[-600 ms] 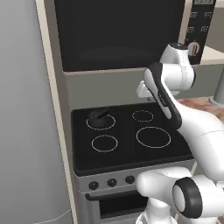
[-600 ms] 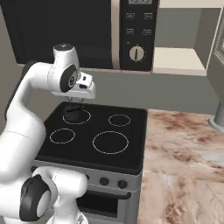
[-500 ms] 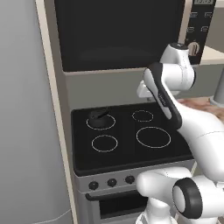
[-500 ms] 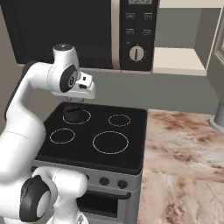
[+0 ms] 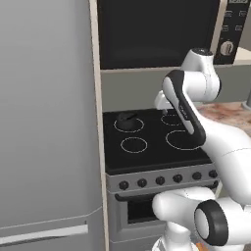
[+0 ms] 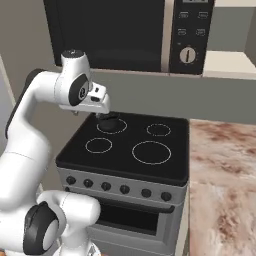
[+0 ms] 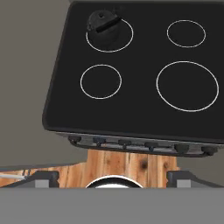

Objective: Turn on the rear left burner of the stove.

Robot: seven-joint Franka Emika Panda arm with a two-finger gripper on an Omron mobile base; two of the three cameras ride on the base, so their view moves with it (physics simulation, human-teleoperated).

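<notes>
Hand view, stove [image 7: 135,109] front edge, knobs [image 7: 124,142]

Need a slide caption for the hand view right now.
Hand camera looks down on the stove: a dark kettle sits on the rear left burner, knobs along the front edge.

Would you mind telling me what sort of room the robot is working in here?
It looks like a rendered home kitchen: a stove with four rings on black glass, a microwave mounted above it, a tall grey fridge beside it, and a marbled counter.
</notes>
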